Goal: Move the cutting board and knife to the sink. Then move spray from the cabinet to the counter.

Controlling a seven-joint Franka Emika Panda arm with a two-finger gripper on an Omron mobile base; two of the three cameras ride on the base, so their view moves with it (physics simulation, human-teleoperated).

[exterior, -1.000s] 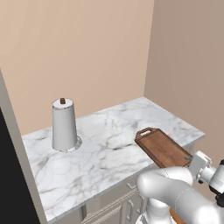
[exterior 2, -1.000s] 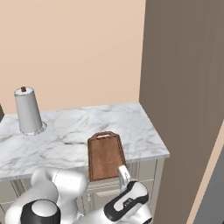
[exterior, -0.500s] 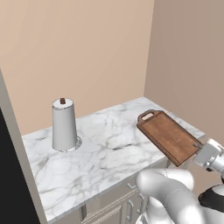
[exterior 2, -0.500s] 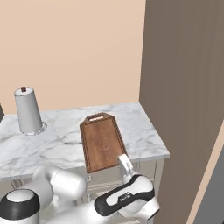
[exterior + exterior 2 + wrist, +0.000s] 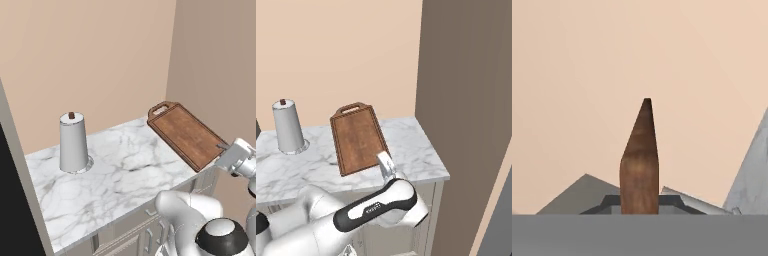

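Note:
The cutting board (image 5: 186,133), dark reddish-brown with a raised rim, hangs tilted above the right end of the counter (image 5: 116,170), its curved handle pointing toward the back wall. My gripper (image 5: 223,149) is shut on the board's near edge, beyond the counter's front right corner. From the right base view the cutting board (image 5: 356,136) slants over the counter (image 5: 415,150), with the gripper (image 5: 384,162) clamped at its lower corner. The hand view has the cutting board (image 5: 640,170) edge-on, rising from between the fingertips. The knife, spray and sink are out of view.
A white paper-towel roll (image 5: 73,143) stands on its holder at the counter's back left, also the paper-towel roll (image 5: 288,126) from the other side. A tall taupe panel (image 5: 466,100) closes off the right end. Cream drawers (image 5: 127,230) sit below the counter.
The cutting board has risen off the counter's front right edge and swung up and back, carried by the shut gripper. The paper-towel roll has stayed put.

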